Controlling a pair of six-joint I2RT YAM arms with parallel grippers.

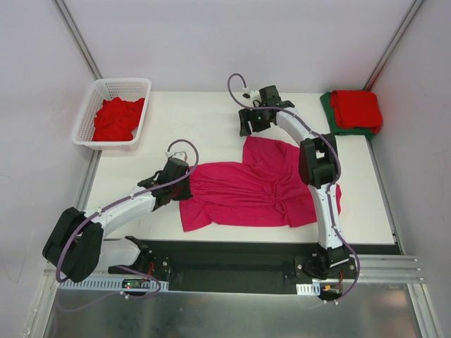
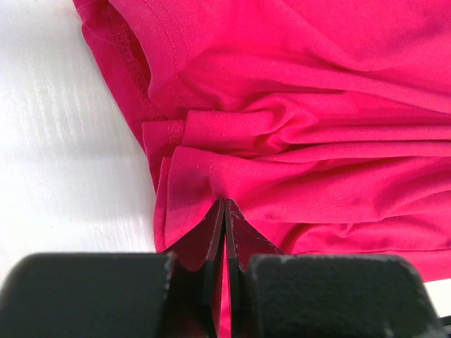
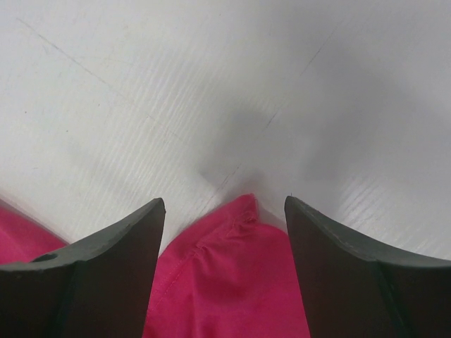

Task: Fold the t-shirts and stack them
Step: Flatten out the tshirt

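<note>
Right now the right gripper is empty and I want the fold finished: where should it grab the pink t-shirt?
Probably the pointed far corner of the pink t-shirt, from above: it lies flat between the right gripper's open jaws, on the table.

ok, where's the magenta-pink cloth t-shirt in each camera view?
Top external: magenta-pink cloth t-shirt lies mid-table, between both arms.
Left wrist: it fills the centre and right; the left gripper is shut on a fold.
Right wrist: one corner at bottom centre, inside the open right gripper.
Shared landmark: white tabletop.
</note>
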